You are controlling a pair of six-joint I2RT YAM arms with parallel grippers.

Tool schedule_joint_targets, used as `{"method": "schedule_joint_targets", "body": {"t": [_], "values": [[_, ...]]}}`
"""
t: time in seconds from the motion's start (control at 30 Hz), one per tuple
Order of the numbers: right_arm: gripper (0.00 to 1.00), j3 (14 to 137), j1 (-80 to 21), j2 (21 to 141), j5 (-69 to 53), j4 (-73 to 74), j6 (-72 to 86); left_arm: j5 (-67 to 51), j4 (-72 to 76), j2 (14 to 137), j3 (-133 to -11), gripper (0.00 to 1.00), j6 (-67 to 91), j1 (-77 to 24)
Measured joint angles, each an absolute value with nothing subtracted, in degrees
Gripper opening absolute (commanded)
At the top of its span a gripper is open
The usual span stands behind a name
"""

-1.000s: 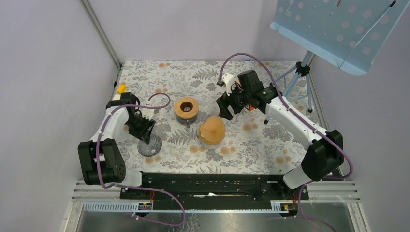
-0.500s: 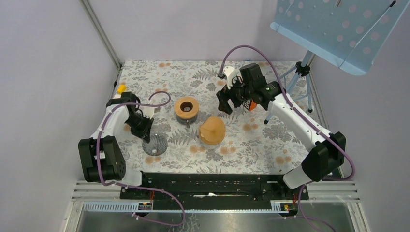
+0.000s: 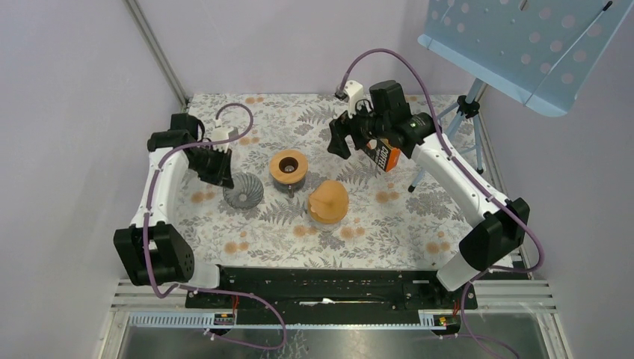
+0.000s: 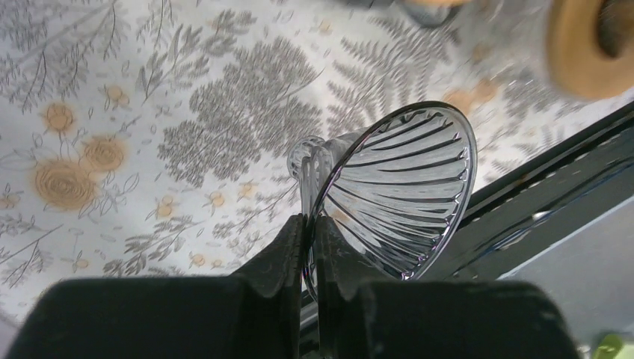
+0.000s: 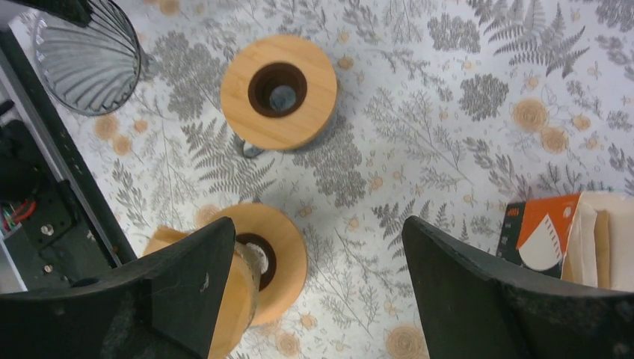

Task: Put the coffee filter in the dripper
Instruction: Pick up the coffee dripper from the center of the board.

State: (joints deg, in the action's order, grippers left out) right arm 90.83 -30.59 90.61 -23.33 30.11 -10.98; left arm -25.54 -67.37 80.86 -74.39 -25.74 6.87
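Note:
My left gripper [image 3: 219, 167] is shut on the rim of the clear ribbed glass dripper [image 3: 244, 191] and holds it tilted on its side, left of the wooden stand. In the left wrist view the jaws [image 4: 308, 228] pinch the dripper's wall [image 4: 407, 191]. A tan cone with a round wooden base [image 3: 327, 202] lies mid-table and also shows in the right wrist view [image 5: 269, 258]. An orange packet of paper filters [image 3: 385, 156] lies below my right arm, with cream filters [image 5: 602, 239] beside it. My right gripper [image 3: 340, 142] is open and empty, high above the mat [image 5: 315, 228].
A round wooden stand with a dark centre hole [image 3: 288, 166] sits between the dripper and my right gripper; it also shows in the right wrist view [image 5: 278, 90]. A tripod [image 3: 463, 120] with a blue perforated board stands back right. A small yellow object [image 3: 187, 137] lies at the left edge.
My left arm carried the dripper from the front left toward the back, next to the wooden stand. My right arm rose and drew back, uncovering the orange packet.

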Motion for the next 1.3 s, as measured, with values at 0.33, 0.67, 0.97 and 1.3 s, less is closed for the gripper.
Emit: {"method": "schedule_joint_targets", "body": {"t": [0.33, 0.67, 0.97, 1.3], "values": [[0.84, 106.4, -30.6, 99.8, -26.7, 32.3, -6.1, -35.5, -66.5, 89.4, -89.6, 0.0, -12.5, 4.3], [0.8, 122.2, -31.8, 111.9, -23.6, 38.3, -2.5, -37.6, -55.8, 93.9, -93.5, 0.0, 2.9, -3.3], [0.69, 123.2, -35.2, 116.1, -21.9, 41.2, -1.7, -37.3, -51.3, 98.6, -93.2, 0.0, 8.8, -5.1], [0.62, 123.1, -36.5, 118.8, -22.0, 41.5, -1.3, -37.1, -49.3, 98.6, -91.7, 0.0, 10.1, -5.1]]}}
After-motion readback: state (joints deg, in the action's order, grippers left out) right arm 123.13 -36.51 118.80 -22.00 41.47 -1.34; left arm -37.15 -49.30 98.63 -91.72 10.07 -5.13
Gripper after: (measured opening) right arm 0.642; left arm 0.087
